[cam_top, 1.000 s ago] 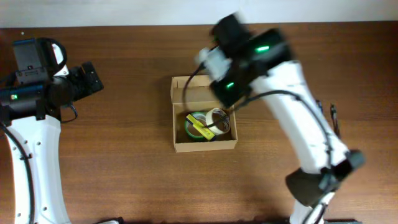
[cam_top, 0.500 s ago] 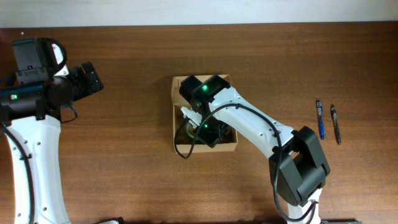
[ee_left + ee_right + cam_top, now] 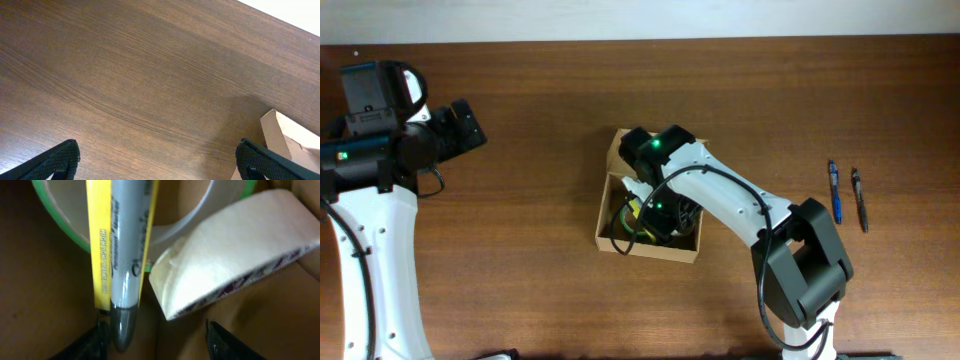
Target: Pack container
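Observation:
The container (image 3: pixel 649 250) is a small tan cardboard box standing askew mid-table, its flap lid (image 3: pixel 621 150) open at the far side. My right gripper (image 3: pixel 656 208) reaches down inside it. In the right wrist view the right gripper (image 3: pixel 160 345) is open, its fingers (image 3: pixel 95 341) apart over the box floor. A grey marker on a yellow highlighter (image 3: pixel 122 260) lies beside the left finger, across a green tape roll (image 3: pixel 60 222). A cream tape roll (image 3: pixel 230 250) leans next to it. My left gripper (image 3: pixel 460 128) hangs open at the far left; the left wrist view catches the box's corner (image 3: pixel 287 137).
Two pens (image 3: pixel 834 190) (image 3: pixel 858 200) lie side by side on the wood at the right. The right arm's elbow (image 3: pixel 810 260) stands over the table's near right. The left arm's white body (image 3: pixel 375 260) runs along the left edge.
The right arm has swung down into the box and its jaws have parted. The box has turned slightly and shifted. The left arm has not moved.

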Available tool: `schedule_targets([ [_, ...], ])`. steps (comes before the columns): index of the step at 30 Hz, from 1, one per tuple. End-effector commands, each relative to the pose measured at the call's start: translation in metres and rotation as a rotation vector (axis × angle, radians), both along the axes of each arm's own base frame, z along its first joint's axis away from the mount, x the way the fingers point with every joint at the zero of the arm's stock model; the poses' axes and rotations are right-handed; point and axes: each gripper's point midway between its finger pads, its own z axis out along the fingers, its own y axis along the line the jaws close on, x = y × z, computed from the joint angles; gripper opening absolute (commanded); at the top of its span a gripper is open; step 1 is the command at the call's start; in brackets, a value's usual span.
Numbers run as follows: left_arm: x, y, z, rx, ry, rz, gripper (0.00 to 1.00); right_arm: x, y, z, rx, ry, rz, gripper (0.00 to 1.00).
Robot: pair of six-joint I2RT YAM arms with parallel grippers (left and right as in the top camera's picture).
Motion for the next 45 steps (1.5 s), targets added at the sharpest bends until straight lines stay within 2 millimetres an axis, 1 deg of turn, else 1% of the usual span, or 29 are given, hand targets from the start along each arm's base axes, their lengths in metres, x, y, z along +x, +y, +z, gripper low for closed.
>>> schedule_targets([
  [1, 0.000, 0.000, 0.001, 0.002, -0.002, -0.015, 0.99, 0.026, 0.017, 0.041, 0.083, -0.112, -0.023, 0.57],
  [3, 0.000, -0.001, 0.001, 0.001, -0.001, -0.015, 0.99, 0.040, 0.024, 0.071, 0.122, -0.174, -0.026, 0.56],
  [5, 0.000, 0.000, 0.001, 0.002, -0.001, -0.015, 0.99, 0.056, 0.028, 0.109, 0.163, -0.259, -0.035, 0.55],
  [6, 0.000, 0.000, 0.001, 0.002, -0.001, -0.015, 0.99, 0.064, 0.027, 0.127, 0.179, -0.305, -0.042, 0.54],
  [7, 0.000, 0.000, 0.001, 0.002, -0.001, -0.015, 0.99, 0.075, 0.023, 0.152, 0.198, -0.373, -0.060, 0.54],
  [8, 0.000, 0.000, 0.001, 0.002, -0.001, -0.015, 0.99, 0.082, 0.020, 0.165, 0.209, -0.410, -0.082, 0.55],
  [9, 0.000, 0.000, 0.001, 0.002, -0.001, -0.015, 0.99, 0.092, 0.010, 0.184, 0.220, -0.462, -0.118, 0.55],
  [10, 0.000, 0.000, 0.001, 0.002, -0.001, -0.015, 0.99, 0.105, -0.011, 0.203, 0.229, -0.511, -0.183, 0.56],
  [11, 0.000, 0.000, 0.001, 0.002, -0.001, -0.015, 0.99, 0.111, -0.027, 0.210, 0.226, -0.524, -0.246, 0.56],
  [12, 0.000, 0.000, 0.001, 0.002, -0.001, -0.015, 0.99, 0.118, -0.049, 0.211, 0.210, -0.522, -0.319, 0.55],
  [14, 0.000, 0.000, 0.001, 0.002, -0.001, -0.015, 0.99, 0.124, -0.090, 0.206, 0.165, -0.495, -0.430, 0.56],
  [15, 0.000, 0.000, 0.001, 0.002, -0.001, -0.015, 0.99, 0.127, -0.114, 0.201, 0.136, -0.476, -0.497, 0.55],
  [18, 0.000, 0.000, 0.001, 0.002, -0.002, -0.015, 0.99, 0.132, -0.175, 0.188, 0.077, -0.442, -0.663, 0.55],
  [20, 0.000, 0.000, 0.001, 0.002, -0.002, -0.015, 0.99, 0.132, -0.213, 0.179, 0.044, -0.419, -0.765, 0.55],
  [22, 0.000, 0.000, 0.001, 0.002, -0.002, -0.015, 0.99, 0.129, -0.244, 0.169, 0.016, -0.392, -0.845, 0.55],
  [23, 0.000, 0.000, 0.001, 0.002, -0.002, -0.015, 0.99, 0.126, -0.258, 0.162, 0.000, -0.375, -0.880, 0.55],
  [24, 0.000, 0.000, 0.001, 0.002, -0.002, -0.015, 0.99, 0.117, -0.289, 0.145, -0.054, -0.330, -0.948, 0.55],
  [26, 0.000, 0.000, 0.001, 0.002, -0.002, -0.015, 0.99, 0.105, -0.309, 0.121, -0.084, -0.264, -0.975, 0.55],
  [28, 0.000, 0.000, 0.001, 0.002, -0.001, -0.015, 0.99, 0.092, -0.321, 0.094, -0.109, -0.195, -1.008, 0.55],
  [31, 0.000, 0.000, 0.001, 0.002, -0.001, -0.015, 0.99, 0.075, -0.327, 0.058, -0.129, -0.110, -1.019, 0.55],
  [34, 0.000, 0.000, 0.001, 0.002, -0.001, -0.015, 0.99, 0.061, -0.325, 0.028, -0.138, -0.049, -1.005, 0.55],
  [36, 0.000, 0.000, 0.001, 0.002, -0.001, -0.015, 0.99, 0.053, -0.323, 0.012, -0.140, -0.017, -0.984, 0.54],
  [37, 0.000, 0.000, 0.001, 0.002, -0.001, -0.015, 0.99, 0.045, -0.320, -0.002, -0.142, 0.008, -0.974, 0.53],
  [39, 0.000, 0.000, 0.001, 0.002, -0.001, -0.015, 0.99, 0.040, -0.317, -0.013, -0.133, 0.026, -0.955, 0.51],
  [41, 0.000, 0.000, 0.001, 0.002, -0.001, -0.015, 0.99, 0.037, -0.316, -0.019, -0.129, 0.031, -0.936, 0.46],
  [44, 0.000, 0.000, 0.001, 0.002, -0.002, -0.015, 0.99, 0.037, -0.317, -0.024, -0.123, 0.025, -0.913, 0.40],
  [45, 0.000, 0.000, 0.001, 0.002, -0.002, -0.015, 0.99, 0.038, -0.318, -0.025, -0.121, 0.022, -0.907, 0.40],
])
